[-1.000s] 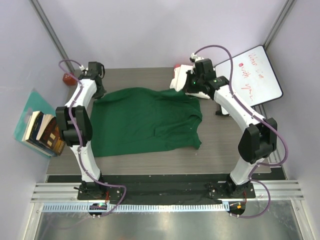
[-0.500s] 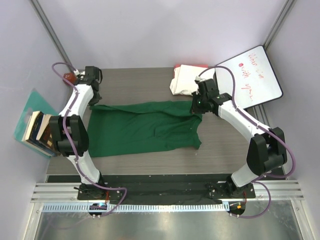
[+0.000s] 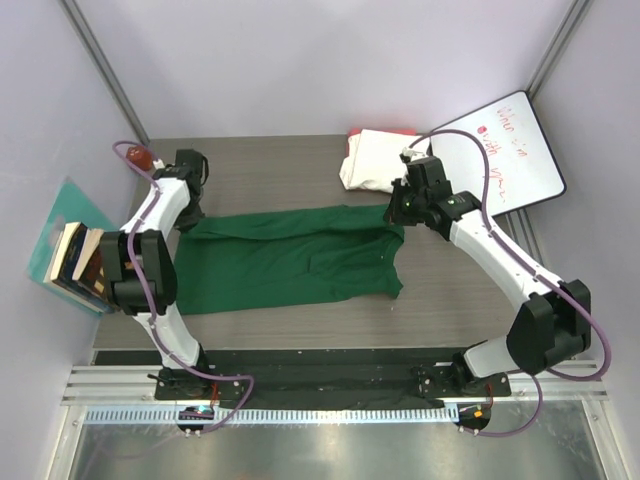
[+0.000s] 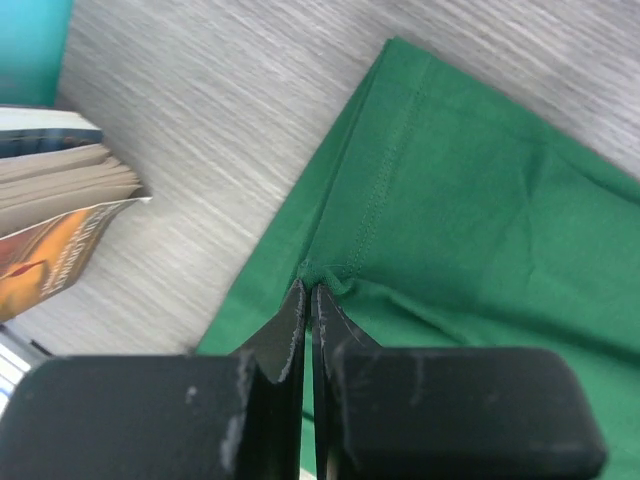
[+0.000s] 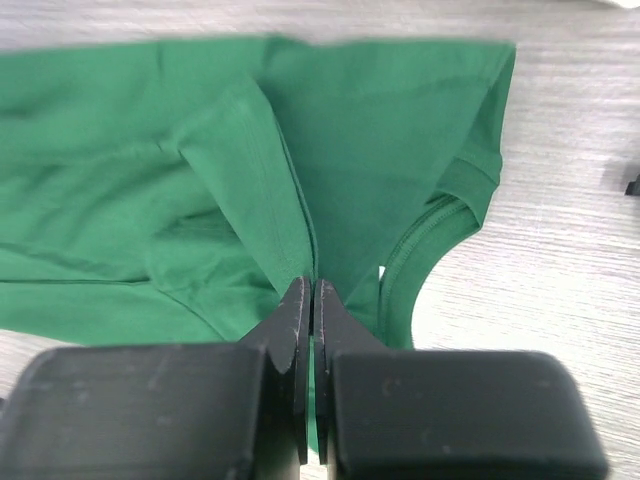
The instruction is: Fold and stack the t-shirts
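Spread over the near half of the bench (image 3: 280, 170): dark green t-shirt (image 3: 290, 262), wrinkled, neck opening toward the right. To its left, past the bench edge and against the wall: row of books (image 3: 85, 265) leaning on a teal folder (image 3: 62, 212), apart from the cloth.

At the shirt's far left corner: left gripper (image 4: 308, 292), pressed together on a pinch of green cloth beside a stitched hem. At the far right corner, by the collar: right gripper (image 5: 312, 285), likewise clamped tight on a raised fold of the same shirt, with cloth tenting up to the fingertips.

Beyond the right gripper, near the far edge of the bench: cream-white folded bundle (image 3: 370, 160), clear of the green shirt, with a red-pink cloth edge (image 3: 385, 132) showing along its far side. Just right of that bundle: tilted whiteboard (image 3: 510, 150) with red writing. In the far left corner: small red object (image 3: 137, 156), too small to name.
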`<state>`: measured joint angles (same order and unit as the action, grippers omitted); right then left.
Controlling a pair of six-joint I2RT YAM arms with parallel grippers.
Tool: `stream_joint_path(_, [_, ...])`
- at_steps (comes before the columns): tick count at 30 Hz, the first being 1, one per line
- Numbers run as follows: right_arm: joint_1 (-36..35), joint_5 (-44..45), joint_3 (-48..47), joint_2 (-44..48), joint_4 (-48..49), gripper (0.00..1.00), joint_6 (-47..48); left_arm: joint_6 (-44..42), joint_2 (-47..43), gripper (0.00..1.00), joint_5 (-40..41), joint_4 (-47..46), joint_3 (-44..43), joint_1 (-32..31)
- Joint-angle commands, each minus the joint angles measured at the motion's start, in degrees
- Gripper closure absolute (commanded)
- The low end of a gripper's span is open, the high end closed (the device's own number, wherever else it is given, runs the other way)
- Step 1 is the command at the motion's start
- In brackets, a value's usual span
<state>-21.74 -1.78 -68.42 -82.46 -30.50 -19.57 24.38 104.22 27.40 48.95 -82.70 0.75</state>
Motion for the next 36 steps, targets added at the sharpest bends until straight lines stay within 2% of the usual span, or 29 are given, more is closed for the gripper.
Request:
stream_joint_path(1, [0.2, 0.1, -1.5, 3.7, 0.5, 0.99, -1.0, -1.2, -4.5, 1.0, 3.3, -1.0, 0.8, -0.1])
stream_joint_path(9, [1.2, -0.2, 0.2, 4.1, -0.3, 0.99, -1.3, -4.5, -5.2, 1.0, 5.1, -3.2, 5.5, -0.2])
stream_joint_path(14, [1.9, -1.3, 0.7, 4.0, -0.4, 0.99, -1.9, -3.1, 4.5, 1.0, 4.4, 1.8, 1.5, -0.2])
stream_joint_path(17, [1.9, -1.2, 0.6, 3.1, -1.0, 0.99, -1.3, -2.5, 7.1, 1.0, 3.9, 2.7, 0.1, -0.2])
stream_joint_path(27, [1.9, -2.3, 1.2, 1.7, -1.1, 0.99, -1.4, -1.4, 8.4, 1.0, 7.0, 2.2, 0.3, -0.2])
stream_joint_path(36, [2.0, 0.1, 1.8, -1.7, -3.1, 0.99, -2.0, -1.0, 10.3, 1.0, 5.3, 3.7, -1.1, -0.1])
